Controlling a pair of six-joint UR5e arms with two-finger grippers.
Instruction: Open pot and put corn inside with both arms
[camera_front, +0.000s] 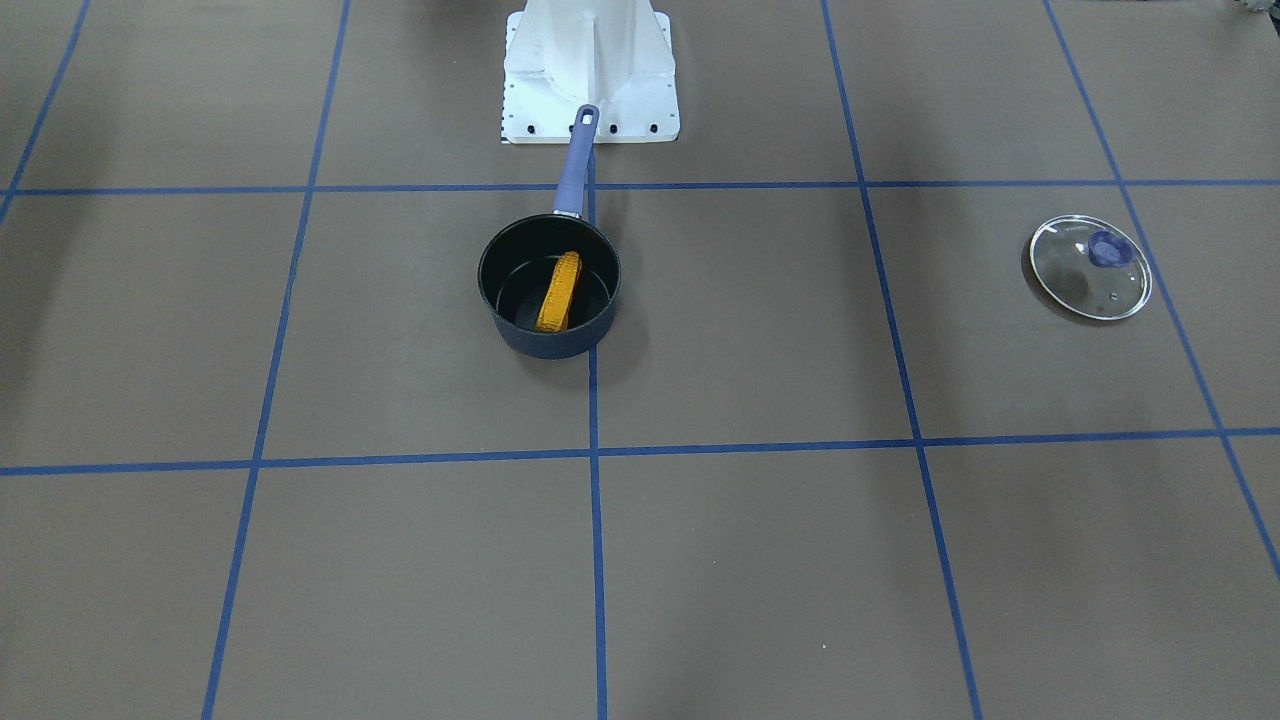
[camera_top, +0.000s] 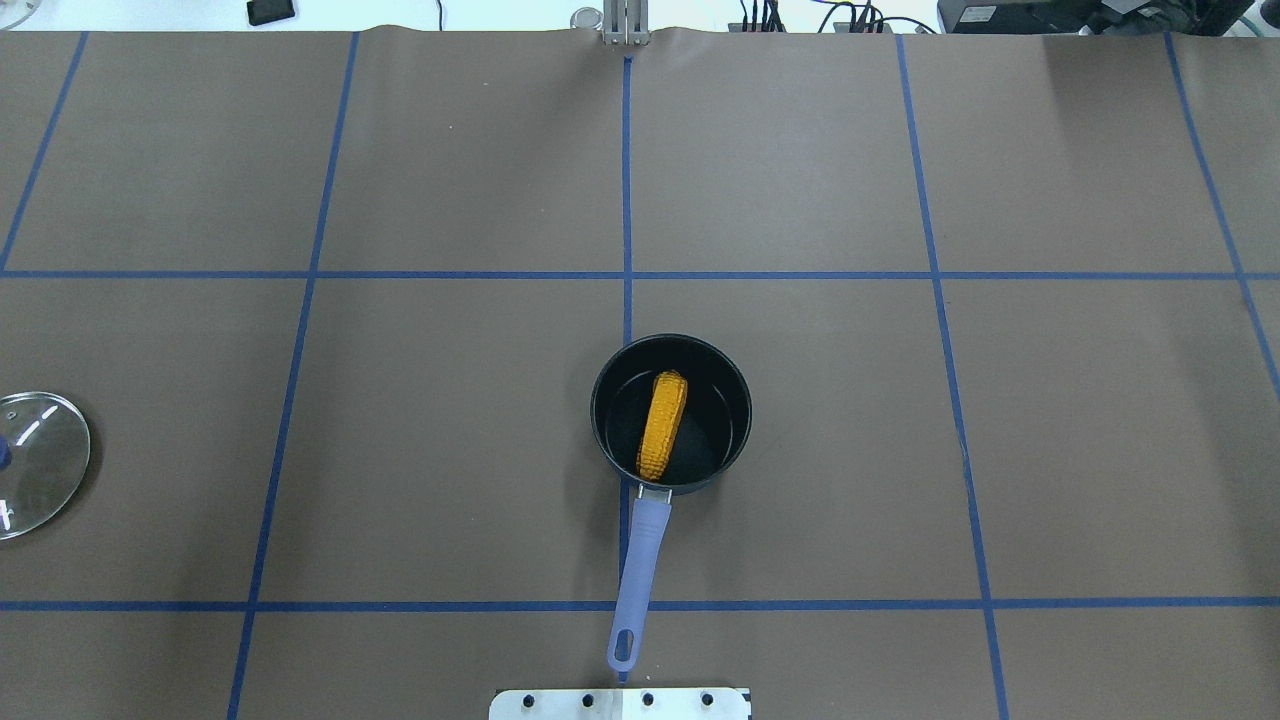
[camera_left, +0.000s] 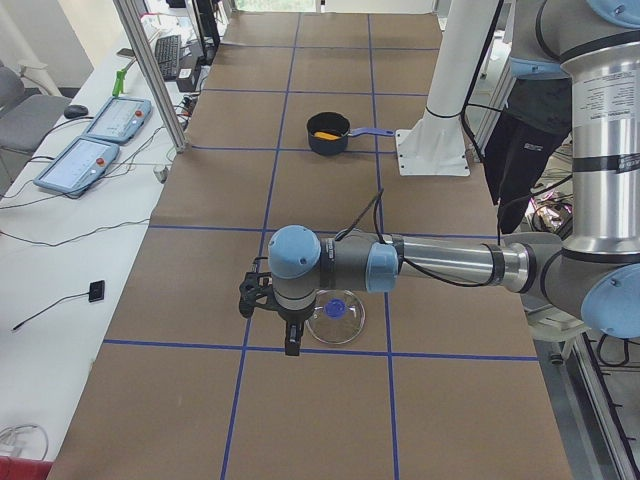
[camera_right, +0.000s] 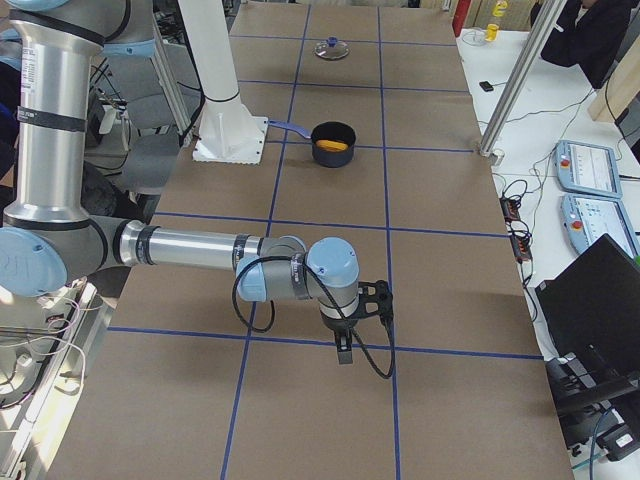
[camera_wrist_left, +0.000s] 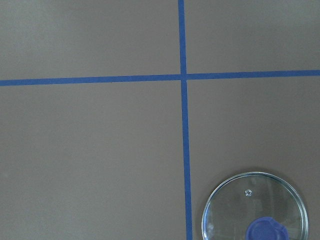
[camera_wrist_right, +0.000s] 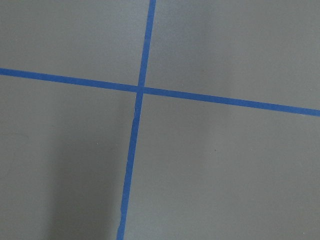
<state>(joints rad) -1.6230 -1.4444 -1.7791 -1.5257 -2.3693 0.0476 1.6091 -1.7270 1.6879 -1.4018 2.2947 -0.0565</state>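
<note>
The dark navy pot (camera_front: 540, 343) stands open at the table's middle, its purple-blue handle (camera_top: 640, 570) pointing at the robot's base. The yellow-orange corn (camera_front: 558, 292) lies inside it, leaning on the wall; it also shows in the overhead view (camera_top: 663, 425). Neither arm shows in the front or overhead views. In the exterior left view my left gripper (camera_left: 291, 345) hangs above the table beside the glass lid (camera_left: 335, 320). In the exterior right view my right gripper (camera_right: 345, 355) hangs over bare table, far from the pot (camera_right: 333, 140). I cannot tell whether either is open or shut.
The round glass lid (camera_front: 1090, 268) with its blue knob lies flat on the table on my left, far from the pot; it also shows in the left wrist view (camera_wrist_left: 255, 210). The white base block (camera_front: 590, 70) stands just behind the handle's end. Blue tape lines grid the brown table.
</note>
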